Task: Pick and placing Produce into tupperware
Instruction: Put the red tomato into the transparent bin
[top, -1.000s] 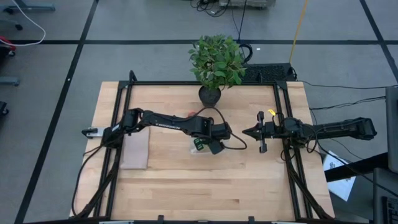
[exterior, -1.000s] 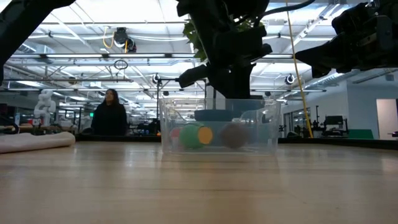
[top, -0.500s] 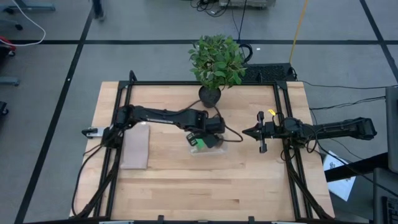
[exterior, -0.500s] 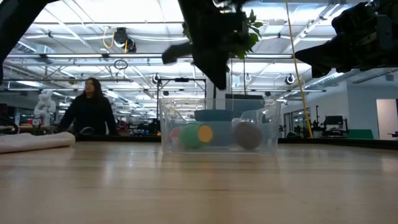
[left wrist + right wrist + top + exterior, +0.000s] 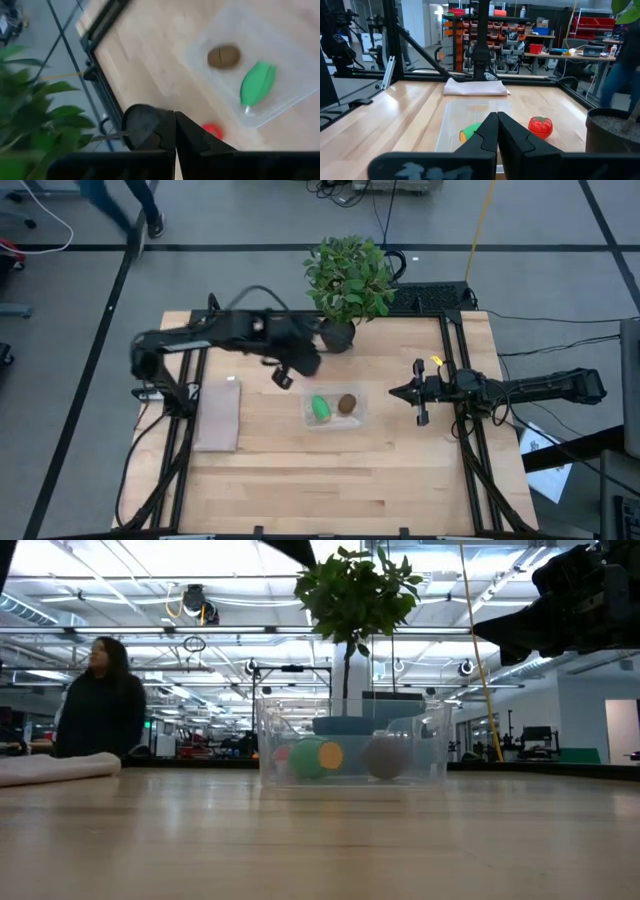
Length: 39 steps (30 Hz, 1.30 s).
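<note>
tupperware (image 5: pixel 336 424) sits mid-table w/ the green oblong one (image 5: pixel 320 409) and the kiwi (image 5: pixel 347 403) inside, side by side. kiwi's rolled back a bit toward the green one vs half a sec ago. tomato (image 5: pixel 540 126) isn't in, it's on the wood just outside the tupperware on the plant side. left gripper (image 5: pixel 175 116) was right over the tupperware half a sec ago, now it's lifted and pulled back beyond it toward the plant pot (image 5: pixel 337 333), clenched tight, nothing in it. right gripper (image 5: pixel 496 117) hasn't budged, off to the right of the tupperware, also clamped closed on nothing. far behind, the person (image 5: pixel 100 700) has walked further left
</note>
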{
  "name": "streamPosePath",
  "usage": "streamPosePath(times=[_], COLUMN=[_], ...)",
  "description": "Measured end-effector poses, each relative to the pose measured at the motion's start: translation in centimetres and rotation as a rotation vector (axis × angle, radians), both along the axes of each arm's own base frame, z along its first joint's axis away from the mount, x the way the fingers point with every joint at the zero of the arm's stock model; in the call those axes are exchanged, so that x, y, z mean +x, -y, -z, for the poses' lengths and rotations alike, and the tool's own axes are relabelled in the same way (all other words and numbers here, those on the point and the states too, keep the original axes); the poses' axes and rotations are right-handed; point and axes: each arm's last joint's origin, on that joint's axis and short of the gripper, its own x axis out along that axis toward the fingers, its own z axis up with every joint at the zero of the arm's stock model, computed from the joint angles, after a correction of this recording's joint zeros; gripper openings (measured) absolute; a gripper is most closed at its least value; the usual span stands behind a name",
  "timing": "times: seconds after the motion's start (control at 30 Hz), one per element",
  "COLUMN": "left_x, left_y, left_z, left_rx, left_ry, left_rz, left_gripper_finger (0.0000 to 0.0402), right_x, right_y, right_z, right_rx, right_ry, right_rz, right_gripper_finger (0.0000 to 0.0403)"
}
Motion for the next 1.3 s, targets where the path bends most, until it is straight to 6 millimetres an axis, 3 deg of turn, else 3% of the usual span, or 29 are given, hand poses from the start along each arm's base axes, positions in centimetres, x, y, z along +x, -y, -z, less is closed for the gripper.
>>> streamPosePath(times=[0.2, 0.37, 0.63, 0.8, 1.07, 1.3], left_x=[-3.8, -6.5, -11.1, -13.5, -14.3, -15.2], left_y=[-0.2, -0.1, -0.5, -0.7, -1.6, -1.5], left_z=[-3.5, -4.2, -2.7, -1.7, 0.8, 4.2], left_rx=[-0.152, -0.158, -0.193, -0.388, -0.566, -0.618], left_ry=[0.13, 0.15, 0.231, 0.381, 0.493, 0.511], left_rz=[0.009, -0.022, -0.088, 0.022, -0.093, -0.132], left_gripper_finger=[0.0, 0.0, 0.0, 0.0, 0.0, 0.0], right_x=[0.0, 0.0, 0.0, 0.0, 0.0, 0.0], right_y=[0.0, 0.0, 0.0, 0.0, 0.0, 0.0], right_z=[0.0, 0.0, 0.1, 0.1, 0.1, 0.1], right_rx=[0.003, 0.012, 0.016, 0.016, 0.016, 0.03], right_ry=[0.0, -0.001, -0.006, -0.006, -0.006, -0.006], right_rz=[0.0, 0.0, 0.0, 0.0, 0.0, 0.0], right_gripper_finger=[0.0, 0.0, 0.0, 0.0, 0.0, 0.0])
